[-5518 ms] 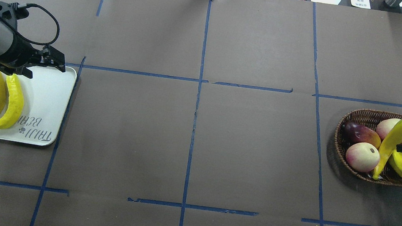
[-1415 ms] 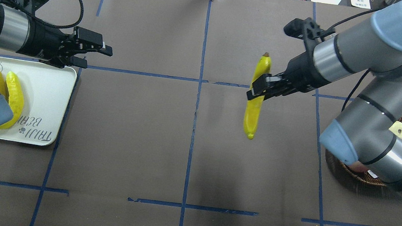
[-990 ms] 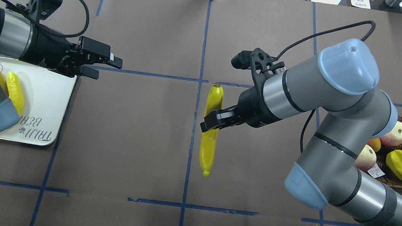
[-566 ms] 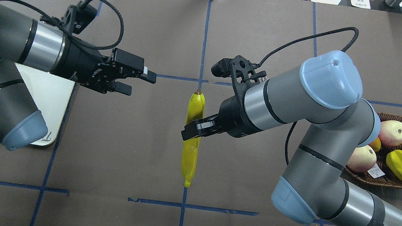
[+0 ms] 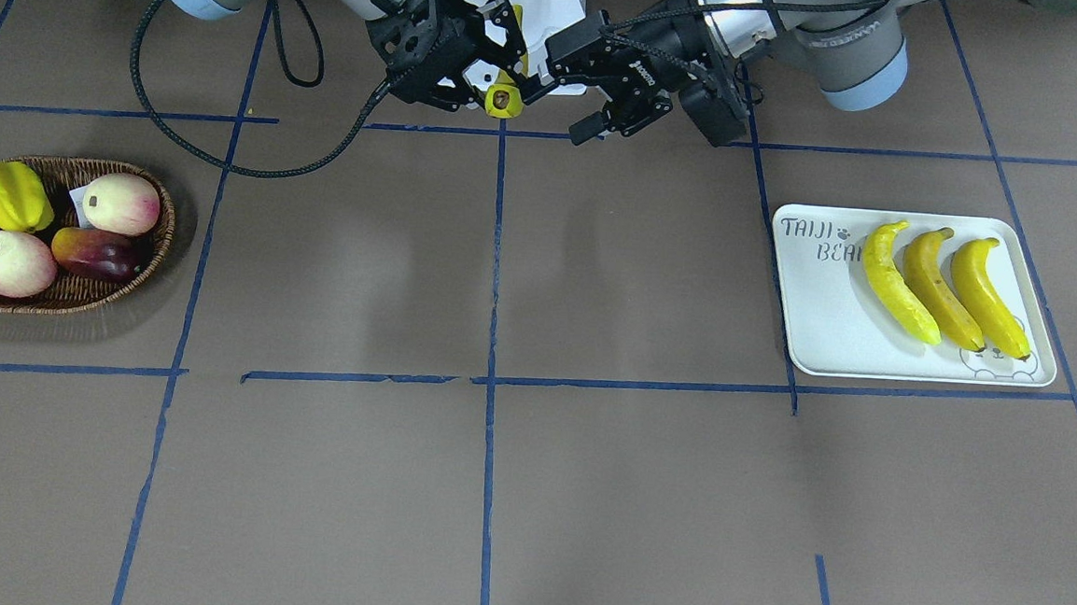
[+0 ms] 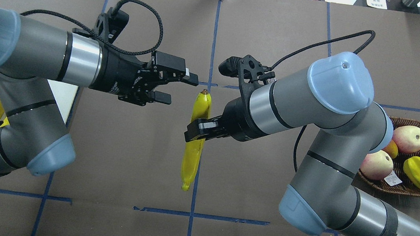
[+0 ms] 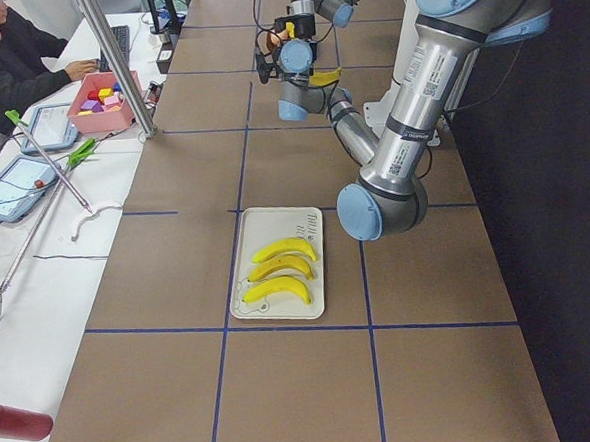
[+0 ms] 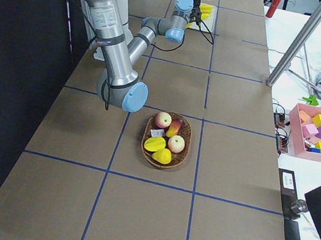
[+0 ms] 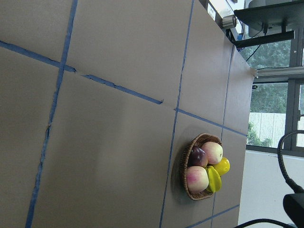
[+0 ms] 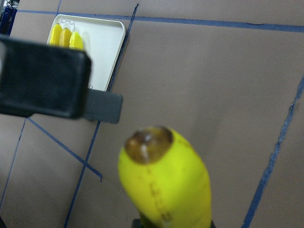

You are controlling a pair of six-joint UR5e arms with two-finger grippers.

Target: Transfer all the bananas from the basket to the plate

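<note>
Hand-over at mid-table. The right gripper (image 6: 196, 129) pinches the banana (image 6: 191, 160) at about mid-length. The fruit runs crosswise through the jaws, with the short stalk half on their far side and the longer half on their near side. It appears to be held off the table. Facing it, the left gripper (image 6: 184, 89) is empty with its jaws spread. Its mouth is turned towards the stalk half, just beside that half but not touching it. The step in hand is judged to be the pass from right to left. To do it well, the left jaws should advance until both pads flank the free stalk half, staying apart from the right fingers. They should close squarely across the fruit's width, and the right jaws should part only once that pinch is firm. The skin looks glossy and curved, so a grip near one end may let the long half swing down on release; a hold close beside the right jaws would limit this. Well behind the left gripper, the plate (image 5: 817, 329) carries three bananas (image 5: 937, 288) side by side, leaving a bare strip on its lettered side. Well behind the right gripper, the basket (image 5: 72, 291) holds other fruit only, so this is taken to be the last banana.
</note>
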